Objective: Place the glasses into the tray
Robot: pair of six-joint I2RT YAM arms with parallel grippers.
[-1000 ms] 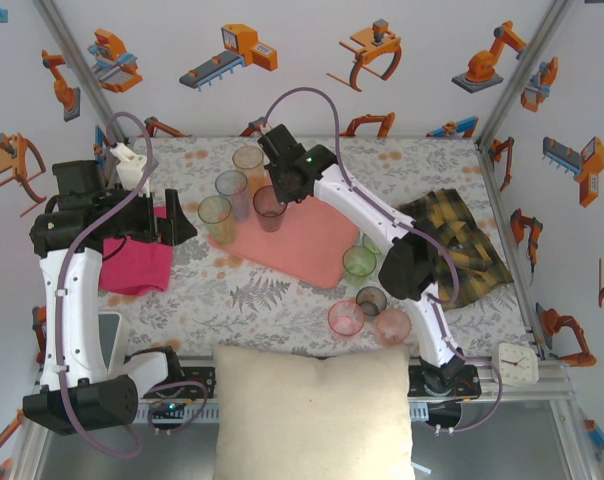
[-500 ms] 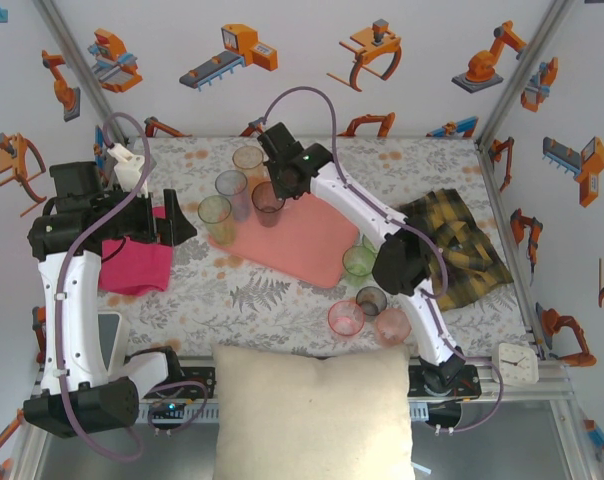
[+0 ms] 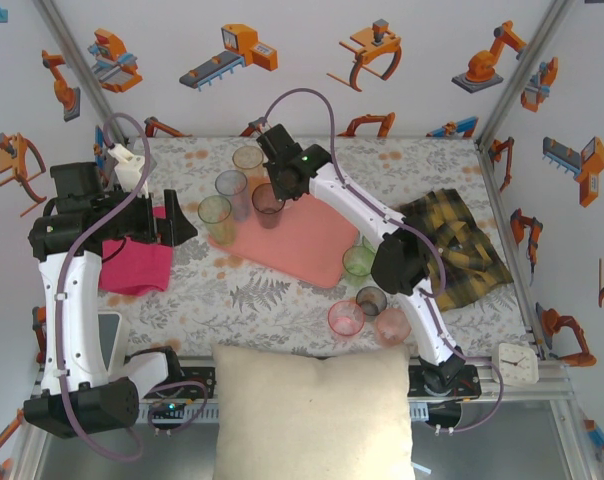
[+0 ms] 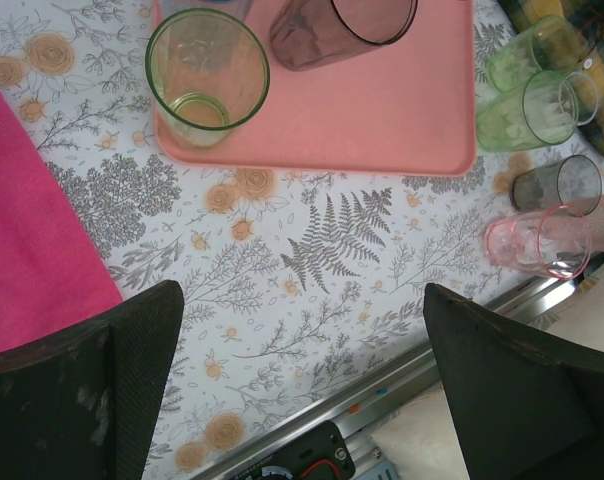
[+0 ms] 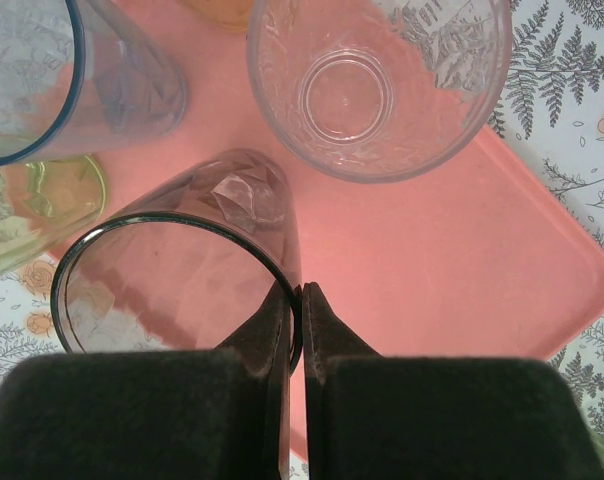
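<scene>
The salmon-pink tray [image 3: 302,245] lies mid-table. On its far left part stands a smoky grey glass [image 3: 268,199]; my right gripper [image 3: 280,183] is shut on its rim [image 5: 300,300], one finger inside and one outside. Close around it stand a clear glass [image 5: 377,80], a bluish glass [image 5: 72,80] and a green glass [image 5: 32,200]; an amber glass [image 3: 248,158] is behind them. Two green glasses [image 4: 527,105], a grey glass [image 4: 557,185] and pink glasses [image 4: 537,240] stand off the tray's right end. My left gripper [image 4: 302,390] hangs open over bare tablecloth at the left, holding nothing.
A magenta cloth [image 3: 137,262] lies under the left arm, and a yellow-black plaid cloth [image 3: 462,245] lies at the right. A cream cushion [image 3: 317,410] and a small clock [image 3: 514,362] sit at the near edge. Enclosure walls stand close on all sides.
The right arm has shifted the smoky grey glass slightly towards the back left of the tray, nearer the other glasses. The left arm has not moved.
</scene>
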